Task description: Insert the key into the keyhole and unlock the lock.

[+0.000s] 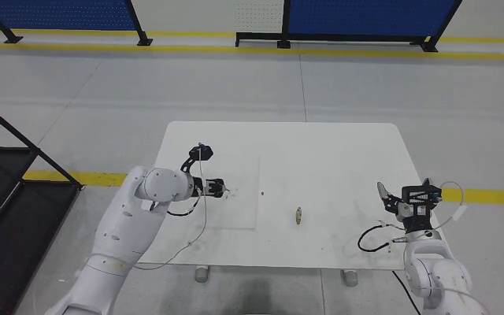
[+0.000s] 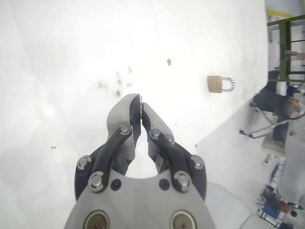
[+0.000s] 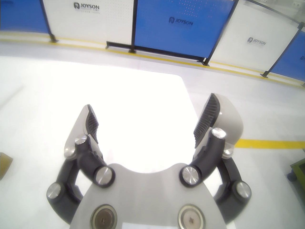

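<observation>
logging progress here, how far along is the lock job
Done: the left gripper is shut on a thin metal sliver, apparently the key. In hand: that key, held apart from the padlock, which lies on the table, shackle closed. Left: insertion and turning. The right gripper is open and empty.

Only the padlock (image 1: pixel 298 215) interrupts the table (image 1: pixel 339 157) between left end effector (image 2: pixel 141 101) and right end effector (image 3: pixel 152 107).

table (image 1: pixel 331 142) white | padlock (image 1: pixel 298 215) brass, a little front of centre | sheet (image 1: pixel 240 177) white, near padlock
</observation>
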`<action>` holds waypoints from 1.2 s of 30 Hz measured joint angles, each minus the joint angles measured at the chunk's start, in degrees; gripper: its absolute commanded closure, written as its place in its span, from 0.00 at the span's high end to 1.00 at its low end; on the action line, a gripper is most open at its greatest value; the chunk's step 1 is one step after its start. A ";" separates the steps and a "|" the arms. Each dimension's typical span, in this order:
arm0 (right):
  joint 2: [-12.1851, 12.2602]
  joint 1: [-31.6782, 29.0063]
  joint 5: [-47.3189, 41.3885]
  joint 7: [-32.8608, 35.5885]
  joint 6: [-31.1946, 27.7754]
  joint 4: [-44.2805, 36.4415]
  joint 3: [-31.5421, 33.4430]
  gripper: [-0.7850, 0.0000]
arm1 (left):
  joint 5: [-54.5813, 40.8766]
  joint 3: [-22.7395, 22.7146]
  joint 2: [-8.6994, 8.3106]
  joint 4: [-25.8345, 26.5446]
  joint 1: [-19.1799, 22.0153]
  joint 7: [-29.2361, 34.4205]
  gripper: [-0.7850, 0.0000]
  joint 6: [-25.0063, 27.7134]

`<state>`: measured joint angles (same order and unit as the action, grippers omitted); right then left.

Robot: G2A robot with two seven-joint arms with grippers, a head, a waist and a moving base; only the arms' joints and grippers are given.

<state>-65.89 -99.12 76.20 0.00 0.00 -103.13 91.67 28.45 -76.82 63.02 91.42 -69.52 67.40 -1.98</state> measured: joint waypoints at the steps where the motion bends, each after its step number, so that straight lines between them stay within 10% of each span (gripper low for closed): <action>1: 0.00 0.00 0.00 0.00 0.00 0.00 0.00 1.00 | -1.38 -1.12 -0.17 0.66 -0.92 0.12 0.00 0.64; 20: 0.00 0.00 0.00 0.00 0.00 0.00 0.00 1.00 | -40.37 -20.43 -2.49 -9.22 -11.75 8.37 0.00 7.46; 36: 0.00 0.00 0.00 0.00 0.00 0.00 0.00 1.00 | -55.95 -22.71 -3.18 -13.69 -10.59 16.76 0.00 9.45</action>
<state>-65.89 -99.12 76.20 0.00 0.00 -103.13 91.67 -27.50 -99.53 59.84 77.73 -80.12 84.16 7.47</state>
